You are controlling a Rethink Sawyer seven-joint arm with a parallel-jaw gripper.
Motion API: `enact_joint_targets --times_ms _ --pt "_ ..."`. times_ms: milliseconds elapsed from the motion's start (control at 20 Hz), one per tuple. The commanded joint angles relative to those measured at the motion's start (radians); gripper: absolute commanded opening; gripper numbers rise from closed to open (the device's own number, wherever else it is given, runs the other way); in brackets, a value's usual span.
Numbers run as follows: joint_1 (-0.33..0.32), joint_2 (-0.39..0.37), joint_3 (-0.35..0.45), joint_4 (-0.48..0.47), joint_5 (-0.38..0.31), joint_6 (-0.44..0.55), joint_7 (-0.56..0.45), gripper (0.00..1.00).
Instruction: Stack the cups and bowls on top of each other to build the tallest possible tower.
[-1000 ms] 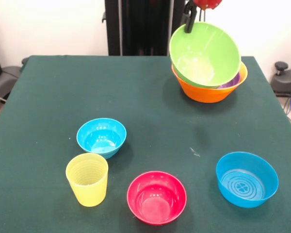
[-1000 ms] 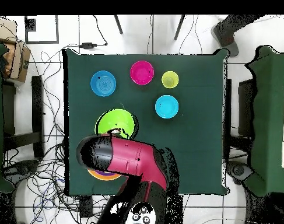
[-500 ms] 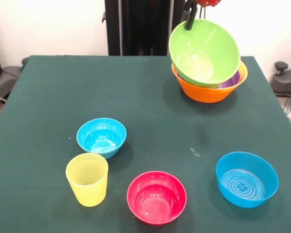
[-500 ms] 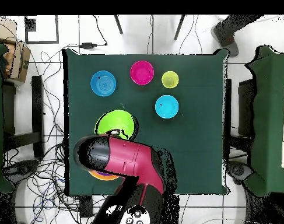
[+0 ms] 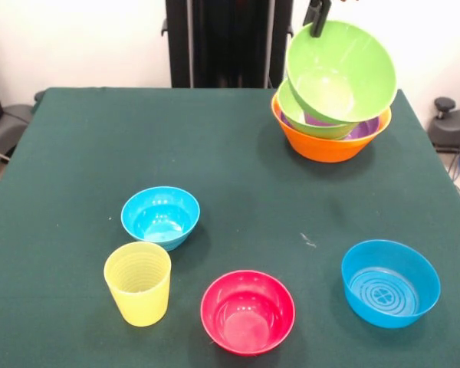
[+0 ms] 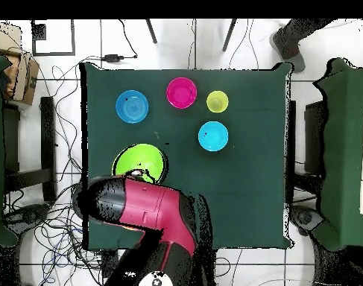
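Note:
My gripper [image 5: 319, 23] is shut on the far rim of a lime green bowl [image 5: 343, 70] and holds it tilted above the tower [image 5: 330, 142]. The tower is a large orange bowl with a shallow purple bowl [image 5: 366, 130] and another lime green bowl [image 5: 310, 121] nested in it. Loose on the table are two blue bowls [image 5: 160, 217] [image 5: 390, 283], a pink-red bowl [image 5: 248, 311] and the ribbed yellow cup [image 5: 138, 283]. In the overhead view my arm [image 6: 139, 212] hides the tower, and the held green bowl [image 6: 138, 160] shows beside it. The purple cup is hidden.
The table [image 5: 230, 153] is covered in dark green cloth. The loose bowls and the cup sit along its near side in the front view. In the overhead view they are the blue bowls [image 6: 132, 106] [image 6: 213, 135], the pink-red bowl [image 6: 181, 92] and the yellow cup [image 6: 218, 101].
The held green bowl has moved right and slightly up in the front view, uncovering the green bowl nested in the tower. In the overhead view the arm has swung left.

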Motion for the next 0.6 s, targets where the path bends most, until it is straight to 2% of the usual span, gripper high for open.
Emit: enact_joint_targets --times_ms 50,600 --pt "0.017 -0.010 0.019 -0.010 0.042 0.074 0.214 0.00" --pt "-0.007 -0.047 0.005 0.057 0.039 0.031 0.144 0.00"
